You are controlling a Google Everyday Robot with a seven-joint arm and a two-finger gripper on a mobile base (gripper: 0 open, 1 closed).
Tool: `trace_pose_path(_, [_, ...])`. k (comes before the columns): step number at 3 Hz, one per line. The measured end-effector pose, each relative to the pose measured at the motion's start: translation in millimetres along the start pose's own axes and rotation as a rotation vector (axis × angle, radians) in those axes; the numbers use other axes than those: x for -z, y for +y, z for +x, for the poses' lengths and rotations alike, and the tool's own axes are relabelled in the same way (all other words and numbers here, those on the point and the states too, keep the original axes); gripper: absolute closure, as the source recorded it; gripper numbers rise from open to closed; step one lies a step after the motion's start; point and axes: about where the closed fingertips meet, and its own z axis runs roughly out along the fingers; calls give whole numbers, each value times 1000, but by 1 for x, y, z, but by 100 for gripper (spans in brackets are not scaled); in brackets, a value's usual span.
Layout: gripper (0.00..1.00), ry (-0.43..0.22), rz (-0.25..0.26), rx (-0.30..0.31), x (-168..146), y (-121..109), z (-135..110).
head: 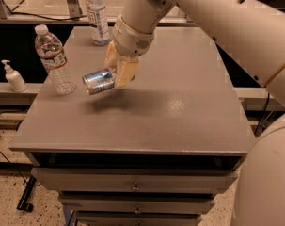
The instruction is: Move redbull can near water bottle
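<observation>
The redbull can (pixel 98 80) is held off the bench (pixel 179 126), lying almost on its side with one silver end turned to the left and slightly downward. Its blue-and-silver wall faces the camera, and a soft shadow lies on the grey top under it and a little to the right. The gripper (pixel 116 74) holds it from the right, and the pale fingers (pixel 126 72) are clamped on the can's right end, one behind it and one in front.

The can hangs over the left part of the bench top, near the water bottle (pixel 52 60) but apart from it, with a narrow strip of grey surface showing between them. The water bottle stands upright at the left edge, clear and ribbed, with a white cap and a thin reddish band.

From the gripper a thick white wrist rises to the robot arm (pixel 217 18), which crosses the upper right of the view.

At the far edge of the bench a second bottle (pixel 97 18) with a tall white-and-blue label stands upright, well apart from the can. Off the bench to the left, a small white pump dispenser (pixel 12 76) stands on a lower ledge. Grey drawers (pixel 135 185) sit below the bench top.
</observation>
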Motion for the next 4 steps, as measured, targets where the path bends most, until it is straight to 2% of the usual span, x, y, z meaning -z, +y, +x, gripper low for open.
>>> trace_pose_path(2, [100, -1, -19, 99, -44, -19, -38])
trace_pose_path(3, [100, 6, -20, 124, -57, -32, -45])
trace_pose_path(4, [83, 19, -17, 132, -59, -47, -46])
